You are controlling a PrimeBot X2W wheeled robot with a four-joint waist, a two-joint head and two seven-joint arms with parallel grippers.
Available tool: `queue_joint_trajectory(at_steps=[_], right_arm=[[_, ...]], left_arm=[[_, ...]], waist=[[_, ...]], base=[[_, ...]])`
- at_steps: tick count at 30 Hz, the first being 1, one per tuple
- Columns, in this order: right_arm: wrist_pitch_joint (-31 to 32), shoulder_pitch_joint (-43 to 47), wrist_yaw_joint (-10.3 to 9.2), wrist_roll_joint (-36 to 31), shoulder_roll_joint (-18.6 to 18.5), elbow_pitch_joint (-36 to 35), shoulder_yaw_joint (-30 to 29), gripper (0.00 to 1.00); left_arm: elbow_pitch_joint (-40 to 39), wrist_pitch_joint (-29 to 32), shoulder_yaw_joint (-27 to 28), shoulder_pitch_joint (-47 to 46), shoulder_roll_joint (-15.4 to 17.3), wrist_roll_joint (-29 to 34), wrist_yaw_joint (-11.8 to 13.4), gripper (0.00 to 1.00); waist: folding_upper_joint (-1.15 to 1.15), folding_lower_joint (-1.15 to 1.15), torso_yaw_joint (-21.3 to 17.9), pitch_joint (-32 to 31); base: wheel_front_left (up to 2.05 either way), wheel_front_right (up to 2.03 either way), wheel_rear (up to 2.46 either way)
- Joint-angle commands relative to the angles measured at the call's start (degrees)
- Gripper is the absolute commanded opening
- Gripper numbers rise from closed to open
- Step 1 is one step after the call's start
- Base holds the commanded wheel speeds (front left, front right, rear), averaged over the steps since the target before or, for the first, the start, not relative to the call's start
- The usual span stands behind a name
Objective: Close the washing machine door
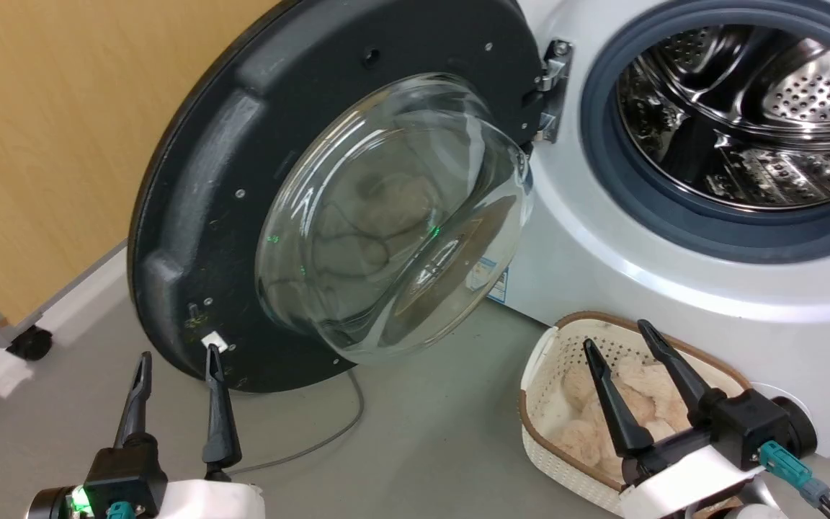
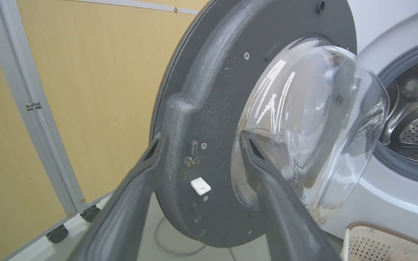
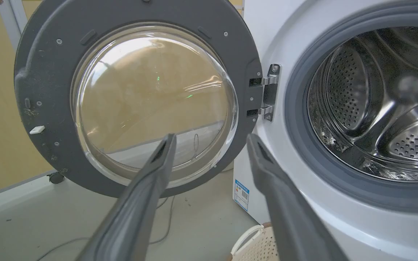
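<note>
Washing machine door (image 1: pixel 242 180) stands wide open on hinge (image 1: pixel 555 86) at left of washing machine (image 1: pixel 674 288), glass bowl (image 1: pixel 393 216) facing out, drum (image 1: pixel 746 108) exposed. Left fingers (image 1: pixel 217 404) spread wide, empty, tips near door's lower rim. Right fingers (image 1: pixel 613 404) spread wide, empty, above basket (image 1: pixel 541 367) of pale cloth on floor (image 1: pixel 422 432)

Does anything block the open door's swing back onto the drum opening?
Nothing visible does. The washing machine door hangs wide open; the basket sits on the floor before the washing machine, seemingly below the door's swing.
</note>
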Motion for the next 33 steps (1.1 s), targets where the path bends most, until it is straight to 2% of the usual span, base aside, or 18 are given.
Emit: queue_joint_trajectory(at_steps=[1,25,26,27,33], right_arm=[[-0.48,-0.95,0.03,0.68,-0.31,0.27,0.35,1.00],[-3.34,-0.96,0.03,2.01,-0.83,0.78,1.63,1.00],[-3.46,-0.88,0.03,2.00,-0.82,0.76,1.63,1.00],[-3.58,-0.77,0.03,1.98,-0.81,0.73,1.62,1.00],[-3.85,0.60,0.03,1.51,-0.68,-0.13,0.30,1.00]], left_arm=[[-0.34,-0.61,-0.03,0.91,0.01,-0.18,0.47,1.00],[-2.24,-3.48,0.02,1.95,0.01,-1.02,2.39,1.00],[-2.18,-3.60,-0.15,2.10,0.02,-1.24,2.27,0.34],[-2.12,-3.72,-0.39,2.23,0.02,-1.23,1.94,0.00],[-2.08,-4.00,0.55,0.62,0.49,-2.78,-0.28,0.00]], waist=[[0.00,0.00,0.36,0.05],[0.00,-0.01,6.34,0.52],[0.00,-0.01,6.59,0.53],[0.00,-0.01,6.83,0.53],[0.00,-0.01,7.39,0.86]], base=[[0.00,0.00,0.00],[0.00,0.00,0.00],[0.00,0.00,0.00],[0.00,0.00,0.00],[0.00,0.00,0.00]])
